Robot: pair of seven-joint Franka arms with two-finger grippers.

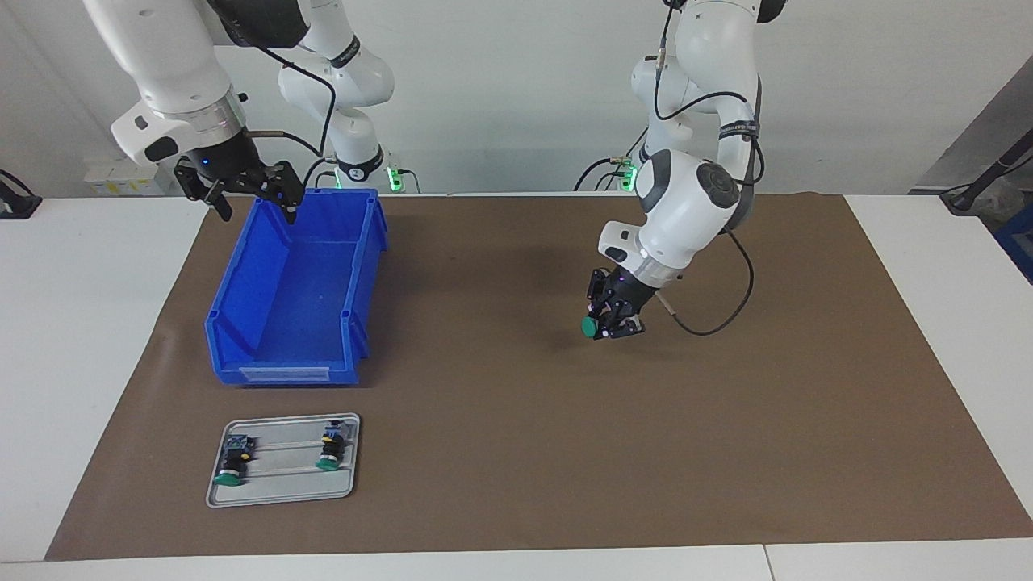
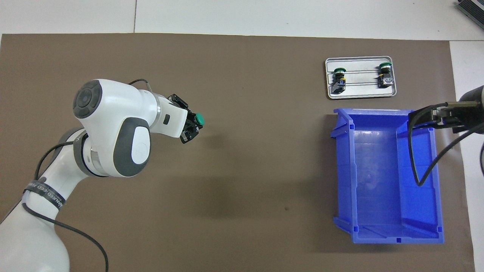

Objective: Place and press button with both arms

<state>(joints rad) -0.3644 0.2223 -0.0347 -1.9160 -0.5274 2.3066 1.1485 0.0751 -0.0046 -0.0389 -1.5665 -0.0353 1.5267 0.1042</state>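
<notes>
White arms [image 1: 686,218] w/ grey joint caps, black cables, black pincers.

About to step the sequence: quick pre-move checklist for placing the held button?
1. Left end effector grips the green-capped button: ok.
2. Button raised off the brown mat: ok.
3. Mat under the button bare: ok.
4. Right end effector open, waiting over the blue bin rim: ok.
5. Two spare buttons lying on the metal tray: ok.
6. Grip firmness: cannot tell.
</notes>
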